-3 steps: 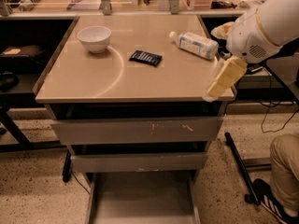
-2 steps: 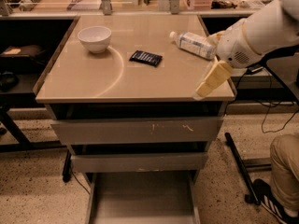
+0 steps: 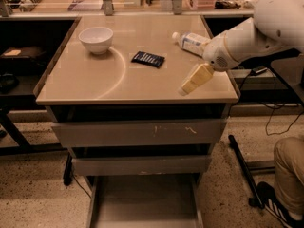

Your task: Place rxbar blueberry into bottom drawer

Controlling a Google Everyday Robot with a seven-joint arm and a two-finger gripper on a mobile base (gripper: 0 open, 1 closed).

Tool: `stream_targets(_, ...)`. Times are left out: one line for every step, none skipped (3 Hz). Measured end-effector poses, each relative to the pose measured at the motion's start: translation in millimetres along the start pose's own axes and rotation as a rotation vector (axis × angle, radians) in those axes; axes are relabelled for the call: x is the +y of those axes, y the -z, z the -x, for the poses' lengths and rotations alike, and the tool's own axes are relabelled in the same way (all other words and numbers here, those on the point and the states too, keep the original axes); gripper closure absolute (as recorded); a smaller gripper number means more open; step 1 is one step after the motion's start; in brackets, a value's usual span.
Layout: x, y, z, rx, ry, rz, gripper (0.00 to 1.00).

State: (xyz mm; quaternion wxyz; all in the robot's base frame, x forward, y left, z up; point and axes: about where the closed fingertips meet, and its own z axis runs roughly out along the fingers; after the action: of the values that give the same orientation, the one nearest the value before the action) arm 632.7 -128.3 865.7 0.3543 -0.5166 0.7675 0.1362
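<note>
One rxbar blueberry lies flat on the table top, near the middle and slightly toward the far side. It is apart from every other item. A white bowl stands to its left, toward the far left corner. A clear plastic bottle with a white label lies on its side to the right of the bar, near the far right corner.

My gripper hangs over the near right part of the table top, pointing down and to the left. It is to the right of the bar and nearer than it, and is well apart from it. Gripper state: cannot be told from this view. It carries nothing visible.

My arm enters from the right, passing just beside the bottle.

Below the table top, two upper drawers are pushed in. The bottom drawer is pulled out toward the near side, showing a bare grey floor.
</note>
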Motion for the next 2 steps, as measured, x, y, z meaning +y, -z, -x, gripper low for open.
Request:
stream_targets(-17.3, -25.9, 4.5, -0.041, -0.042, 0.041, 0.0)
stream_targets(-17.2, -26.1, 4.5, -0.041, -0.042, 0.041, 0.0)
